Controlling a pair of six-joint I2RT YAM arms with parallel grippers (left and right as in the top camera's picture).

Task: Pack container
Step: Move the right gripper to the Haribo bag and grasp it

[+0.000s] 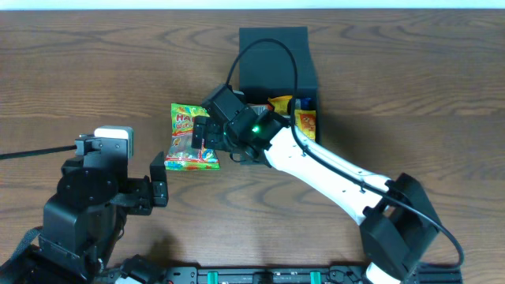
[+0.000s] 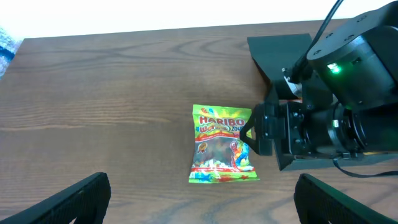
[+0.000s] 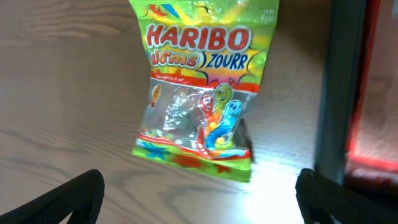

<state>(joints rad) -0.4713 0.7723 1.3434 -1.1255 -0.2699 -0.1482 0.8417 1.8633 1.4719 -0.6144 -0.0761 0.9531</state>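
The container is a dark square box at the table's far middle, with its flap lid open; it also shows in the left wrist view and as a dark wall in the right wrist view. Yellow and orange snack packs lie inside it. A green Haribo gummy bag lies flat on the table to its left and also shows in both wrist views. My right gripper is open and empty, low over the bag's near-right edge. My left gripper is open and empty, nearer the front.
The wooden table runs wide on both sides. My right arm stretches diagonally from the front right towards the bag. A red-orange surface shows past the box wall in the right wrist view.
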